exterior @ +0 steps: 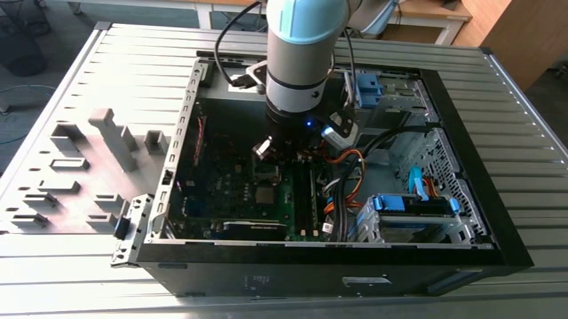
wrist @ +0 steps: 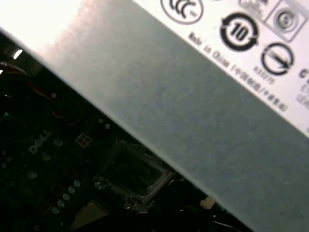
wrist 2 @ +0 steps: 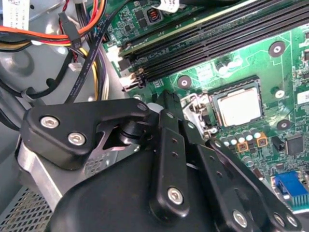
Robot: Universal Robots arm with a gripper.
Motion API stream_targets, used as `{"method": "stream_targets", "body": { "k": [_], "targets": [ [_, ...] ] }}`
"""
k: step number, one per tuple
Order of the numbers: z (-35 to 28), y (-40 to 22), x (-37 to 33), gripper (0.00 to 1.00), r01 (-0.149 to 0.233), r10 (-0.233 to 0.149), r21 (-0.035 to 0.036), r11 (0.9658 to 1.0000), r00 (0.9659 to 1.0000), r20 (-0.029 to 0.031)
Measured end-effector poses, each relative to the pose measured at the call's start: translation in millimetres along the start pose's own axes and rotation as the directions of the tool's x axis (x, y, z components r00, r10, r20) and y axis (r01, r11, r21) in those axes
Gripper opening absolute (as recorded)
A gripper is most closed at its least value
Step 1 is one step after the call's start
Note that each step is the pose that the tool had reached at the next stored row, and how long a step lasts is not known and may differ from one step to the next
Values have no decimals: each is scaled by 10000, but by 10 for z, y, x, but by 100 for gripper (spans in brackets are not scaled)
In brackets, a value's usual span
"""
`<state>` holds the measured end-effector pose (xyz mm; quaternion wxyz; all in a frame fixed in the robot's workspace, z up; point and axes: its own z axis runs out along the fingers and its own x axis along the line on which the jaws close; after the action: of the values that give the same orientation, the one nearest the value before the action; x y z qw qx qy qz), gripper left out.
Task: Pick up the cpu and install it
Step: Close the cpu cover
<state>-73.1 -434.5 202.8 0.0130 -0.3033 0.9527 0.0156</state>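
Gripper point(exterior: 282, 158) hangs over the motherboard point(wrist 2: 289, 63), shut on nothing. The cpu point(wrist 2: 240, 106) sits in its socket, clear of the gripper, six o'clock from it in the exterior view.

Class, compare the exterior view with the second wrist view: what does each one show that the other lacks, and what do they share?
Exterior view: the arm, grey and pale blue, reaching into the black PC case, the ribbed metal table and grey fixture blocks at the exterior view's left. Second wrist view: the gripper with its black bolted links, and small capacitors beside the socket. Shared: the green motherboard and the silver-topped cpu lying in its socket, apart from the gripper.
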Motion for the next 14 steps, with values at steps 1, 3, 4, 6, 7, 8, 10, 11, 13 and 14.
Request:
{"method": "stream_targets", "body": {
  "k": [1,3,4,6,7,8,10,11,13,14],
  "targets": [
    [-5,-3,3,11,2,-2,1,10000,10000,0],
    [-14,-11,8,11,5,-5,1,10000,10000,-1],
    [-17,-16,11,11,6,-6,0,10000,10000,1],
    [-20,-30,21,11,6,-6,1,10000,10000,1],
    [-22,-37,26,11,6,-6,0,10000,10000,1],
    [-25,-45,31,11,6,-6,0,10000,10000,1],
    [-31,-60,42,11,6,-6,1,10000,10000,1],
    [-35,-68,47,11,7,-7,1,10000,10000,0],
    [-42,-84,59,11,6,-6,1,10000,10000,0],
    [-45,-92,64,11,7,-7,1,10000,10000,0]
  ]
}}
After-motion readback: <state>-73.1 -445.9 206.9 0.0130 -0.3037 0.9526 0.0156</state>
